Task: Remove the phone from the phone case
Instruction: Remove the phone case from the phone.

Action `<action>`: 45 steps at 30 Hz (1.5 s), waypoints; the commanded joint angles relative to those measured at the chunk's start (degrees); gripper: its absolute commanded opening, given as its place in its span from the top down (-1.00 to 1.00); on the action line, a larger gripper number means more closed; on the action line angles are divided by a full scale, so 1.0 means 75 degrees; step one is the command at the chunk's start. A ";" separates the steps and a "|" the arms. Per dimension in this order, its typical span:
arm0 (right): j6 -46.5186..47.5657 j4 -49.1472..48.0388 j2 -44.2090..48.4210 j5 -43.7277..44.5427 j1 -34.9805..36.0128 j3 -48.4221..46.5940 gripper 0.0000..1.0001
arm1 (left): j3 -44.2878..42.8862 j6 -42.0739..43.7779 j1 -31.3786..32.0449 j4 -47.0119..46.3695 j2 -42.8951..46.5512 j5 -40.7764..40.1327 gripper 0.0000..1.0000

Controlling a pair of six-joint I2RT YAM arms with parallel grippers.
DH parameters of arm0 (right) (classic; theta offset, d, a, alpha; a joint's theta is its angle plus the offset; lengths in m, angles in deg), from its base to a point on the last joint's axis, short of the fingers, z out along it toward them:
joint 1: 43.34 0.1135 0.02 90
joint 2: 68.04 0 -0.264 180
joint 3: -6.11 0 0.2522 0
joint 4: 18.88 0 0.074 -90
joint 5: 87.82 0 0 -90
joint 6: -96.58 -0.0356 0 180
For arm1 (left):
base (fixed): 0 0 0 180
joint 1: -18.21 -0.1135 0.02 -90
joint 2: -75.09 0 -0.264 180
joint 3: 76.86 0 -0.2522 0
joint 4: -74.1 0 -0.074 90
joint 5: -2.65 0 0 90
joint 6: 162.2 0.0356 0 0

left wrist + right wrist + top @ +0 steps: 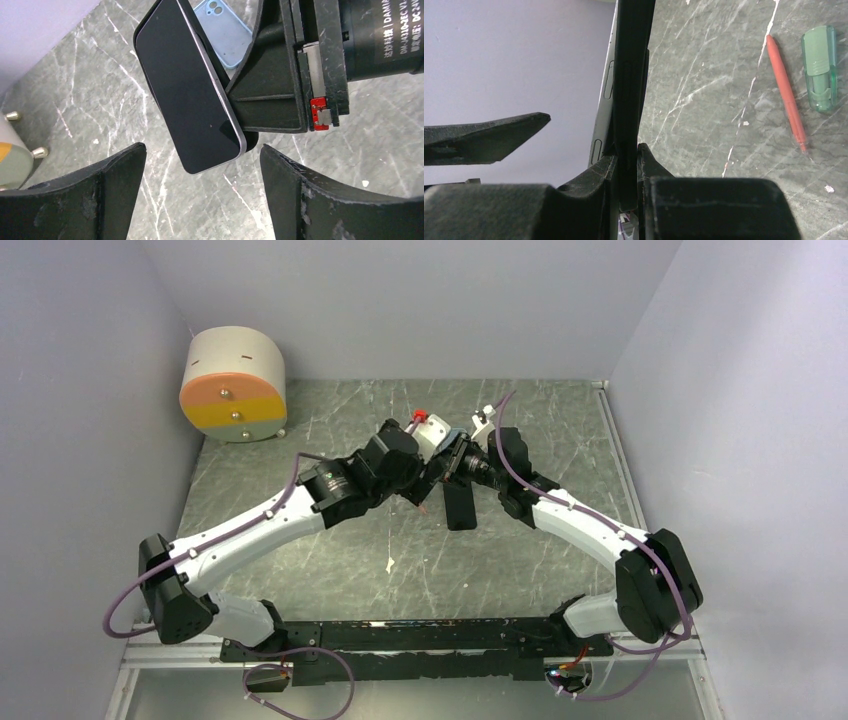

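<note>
The phone (190,90) has a black screen and a silver edge, and hangs tilted above the table. My right gripper (628,150) is shut on it, seen edge-on as a black slab (631,75) with silver side buttons. In the top view the phone (460,508) hangs left of the right gripper (462,475). A light blue phone case (225,35) with camera holes lies on the table behind it. My left gripper (202,150) is open and empty, its fingers either side of the phone's lower corner without touching; it sits left of the phone in the top view (425,490).
A round white, orange and yellow container (232,385) stands at the back left. An orange pen (786,90) and a green capped marker (820,67) lie on the marble table. A small red plug (420,417) sits on the left gripper's camera. Walls enclose three sides.
</note>
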 commanded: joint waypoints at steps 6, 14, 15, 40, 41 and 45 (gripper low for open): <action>-0.0182 -0.0711 0.0202 0.0013 0.0055 -0.0565 1.00 | -0.0183 0.0848 0.0289 -0.0315 -0.0323 -0.1208 -0.52; -0.0207 -0.0770 0.0144 -0.0077 0.0088 -0.0658 1.00 | -0.0071 0.1037 0.0313 -0.0425 -0.0618 -0.1602 -0.35; -0.0216 -0.0775 0.0140 -0.0095 0.0097 -0.0675 1.00 | -0.0042 0.1050 0.0313 -0.0439 -0.0650 -0.1621 -0.33; 0.0552 0.0094 -0.0049 0.1315 0.0033 -0.0561 1.00 | -0.0009 0.0415 0.0606 -0.0173 -0.0077 -0.1660 0.95; 0.0660 0.0197 -0.0089 0.1407 -0.0008 -0.0546 1.00 | -0.0002 0.0414 0.0606 -0.0144 0.0000 -0.1601 0.95; 0.0908 0.0348 -0.0143 0.1690 -0.0292 -0.0286 1.00 | -0.0036 0.0264 0.0606 0.0139 0.0160 -0.1280 0.95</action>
